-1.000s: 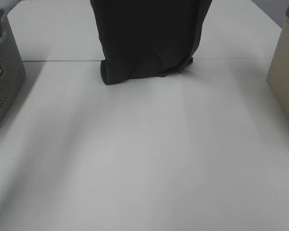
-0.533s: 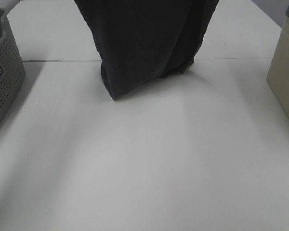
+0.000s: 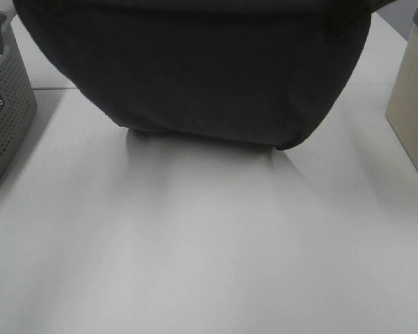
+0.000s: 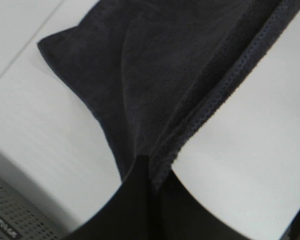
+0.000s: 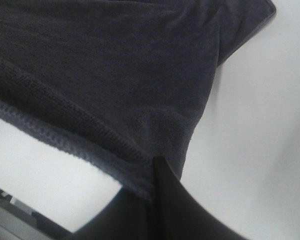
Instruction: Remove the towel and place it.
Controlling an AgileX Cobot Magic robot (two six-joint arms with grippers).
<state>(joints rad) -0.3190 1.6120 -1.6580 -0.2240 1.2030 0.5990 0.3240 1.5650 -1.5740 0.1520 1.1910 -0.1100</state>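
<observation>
- Towel (image 3: pixel 195 76) hangs spread wide across the far half of the table (image 3: pixel 195 243) and fills the top of the high view.
- Its upper edge runs out of the high view. The lower edge sags in a curve, lowest toward the right.
- Soft shadow on the table right under that edge; can't tell if the hem touches the surface.
- Left gripper (image 4: pixel 147 172): jaws clenched on the towel's hemmed edge, cloth coming straight out from between the dark fingers.
- From that grip, the towel (image 4: pixel 155 75) drapes away over the white table (image 4: pixel 250 125), with its stitched hem visible along one side.
- Right gripper (image 5: pixel 155 172): jaws also pinched onto the hem, with the towel (image 5: pixel 115 65) fanning out from the grip and one corner seen at the far end.
- Only the right gripper shows in the high view.
- Grey perforated basket (image 3: pixel 7 118) at the left table edge, just beside the towel's left side; a bit of it is also in the left wrist view (image 4: pixel 15 222).
- Beige bin (image 3: pixel 412 104) at the right edge, near the towel's right side.
</observation>
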